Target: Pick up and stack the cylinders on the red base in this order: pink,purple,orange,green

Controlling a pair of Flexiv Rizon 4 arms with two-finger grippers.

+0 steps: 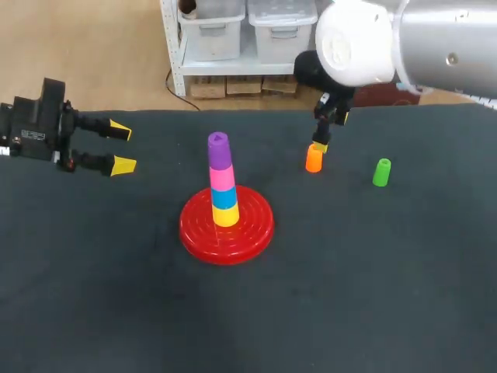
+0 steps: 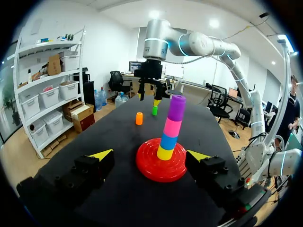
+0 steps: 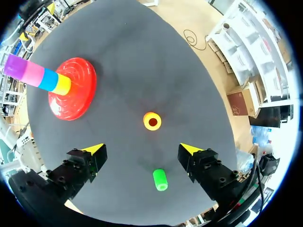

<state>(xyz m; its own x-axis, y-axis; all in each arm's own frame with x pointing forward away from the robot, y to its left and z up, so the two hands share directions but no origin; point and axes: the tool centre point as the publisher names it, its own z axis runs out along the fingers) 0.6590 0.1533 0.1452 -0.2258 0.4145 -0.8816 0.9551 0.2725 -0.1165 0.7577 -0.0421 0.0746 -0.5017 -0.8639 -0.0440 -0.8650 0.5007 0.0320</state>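
At upper right, the right gripper (image 1: 320, 145) hung with fingers apart over the orange cylinder (image 1: 314, 159); the left gripper (image 1: 123, 148) sat spread and empty at left.

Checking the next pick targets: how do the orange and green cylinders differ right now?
Colour: the orange cylinder versus the green cylinder. Place: the orange one sits just below the open right gripper, while the green one stands off to the side with no gripper over it. The orange one is also nearer the red base than the green one. Both stand upright, loose and unstacked.
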